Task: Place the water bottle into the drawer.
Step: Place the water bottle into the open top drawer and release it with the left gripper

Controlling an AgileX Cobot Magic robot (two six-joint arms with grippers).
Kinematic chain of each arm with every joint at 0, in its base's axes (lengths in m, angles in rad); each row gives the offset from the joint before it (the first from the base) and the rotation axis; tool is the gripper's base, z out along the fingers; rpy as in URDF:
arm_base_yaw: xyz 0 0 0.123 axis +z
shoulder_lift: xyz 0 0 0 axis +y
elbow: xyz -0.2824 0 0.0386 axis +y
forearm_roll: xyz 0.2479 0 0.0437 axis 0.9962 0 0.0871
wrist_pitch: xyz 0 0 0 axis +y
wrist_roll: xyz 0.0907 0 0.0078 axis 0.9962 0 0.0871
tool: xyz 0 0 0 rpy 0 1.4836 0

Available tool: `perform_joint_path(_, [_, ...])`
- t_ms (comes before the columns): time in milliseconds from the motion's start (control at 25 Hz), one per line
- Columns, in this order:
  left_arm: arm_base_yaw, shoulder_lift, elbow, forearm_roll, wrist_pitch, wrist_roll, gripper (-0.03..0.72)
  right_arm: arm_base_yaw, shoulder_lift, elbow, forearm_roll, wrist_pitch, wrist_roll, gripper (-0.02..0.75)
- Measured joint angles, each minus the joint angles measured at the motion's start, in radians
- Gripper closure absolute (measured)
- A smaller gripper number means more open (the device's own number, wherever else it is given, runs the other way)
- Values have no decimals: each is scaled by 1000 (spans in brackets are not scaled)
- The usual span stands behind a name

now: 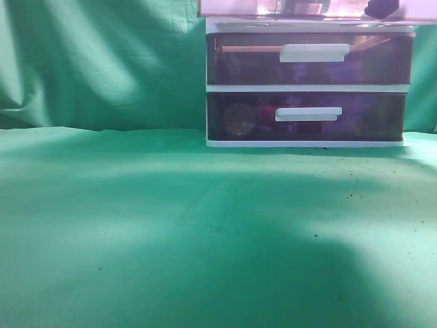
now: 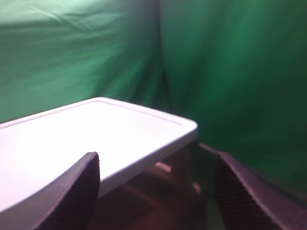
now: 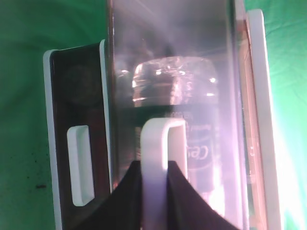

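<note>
My right gripper [image 3: 156,191] clamps the drawer [image 3: 168,57] handle [image 3: 156,143] at six o'clock; bottle [image 3: 175,96] inside. Left gripper [image 2: 156,191] gapes, idle.

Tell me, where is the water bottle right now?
In the right wrist view, the water bottle lies inside the top drawer, just behind its white handle.

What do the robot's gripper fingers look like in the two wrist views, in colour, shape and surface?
In the left wrist view, the left gripper has two dark, nearly black fingers with rounded tips; the inner face of the right-hand one shows a fine dotted texture. In the right wrist view, the right gripper has two black, curved fingers narrowing upward. No cables, markings or arm links are visible.
</note>
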Motion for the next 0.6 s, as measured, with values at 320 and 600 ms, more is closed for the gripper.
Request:
perform_joint_path(320, [4, -173, -49, 139, 672, -2, 617, 0, 0, 2, 8, -20, -25, 650])
perform_joint_path(600, [4, -381, -58, 113, 1054, 65, 688, 0, 0, 9, 22, -48, -86, 650])
